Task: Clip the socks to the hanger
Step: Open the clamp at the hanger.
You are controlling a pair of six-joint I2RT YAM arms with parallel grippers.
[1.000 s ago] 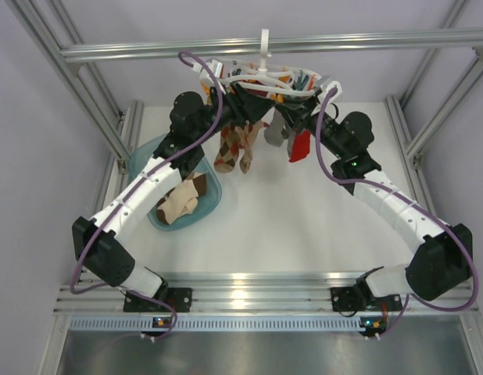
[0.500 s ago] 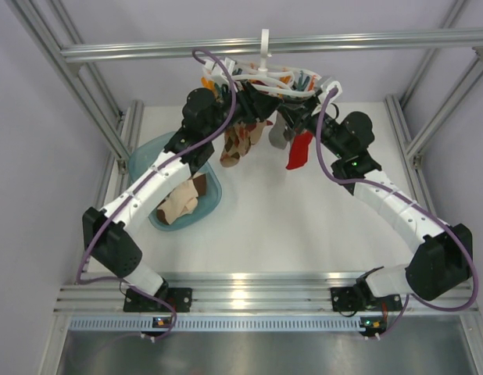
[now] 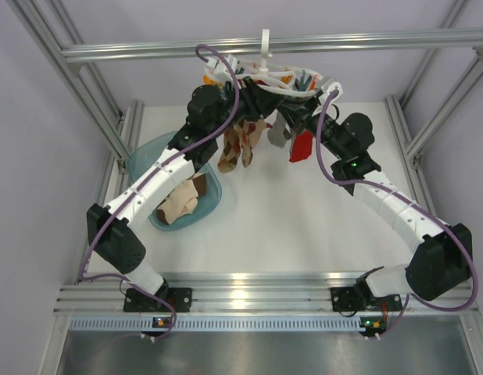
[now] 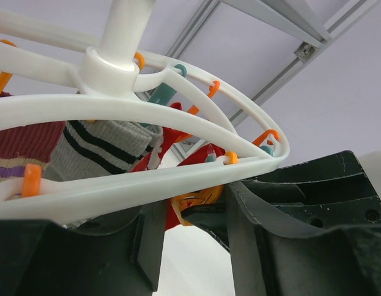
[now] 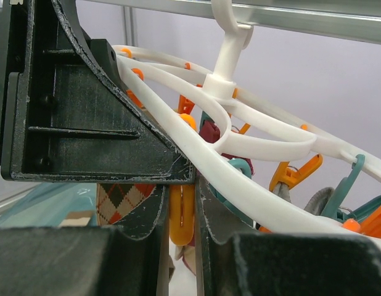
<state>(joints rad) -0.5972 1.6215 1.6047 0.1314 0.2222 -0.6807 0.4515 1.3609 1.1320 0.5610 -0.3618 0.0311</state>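
Observation:
The white hanger [image 3: 265, 74] hangs from the frame bar, with orange and teal pegs; its ring also crosses the left wrist view [image 4: 116, 185] and the right wrist view [image 5: 252, 197]. The cream-and-tan socks [image 3: 179, 205] lie in a teal basin, far from both grippers. My right gripper [image 5: 181, 246] is shut on an orange peg [image 5: 182, 216] under the ring; in the top view it [image 3: 286, 115] is at the hanger's near side. My left gripper [image 4: 193, 246] is open and empty just below the ring, facing that orange peg [image 4: 196, 200]; in the top view it [image 3: 253, 105] is beside the right gripper.
The teal basin [image 3: 144, 156] stands at the left. Brown argyle socks [image 3: 235, 148], a grey sock [image 3: 277, 134] and a red sock [image 3: 302, 146] hang clipped from the hanger. The aluminium bar [image 3: 148, 51] runs across the back; frame posts stand at both sides.
My left arm has moved right and up, closer under the hanger. The argyle and red socks have swung a little. My right arm has stayed put.

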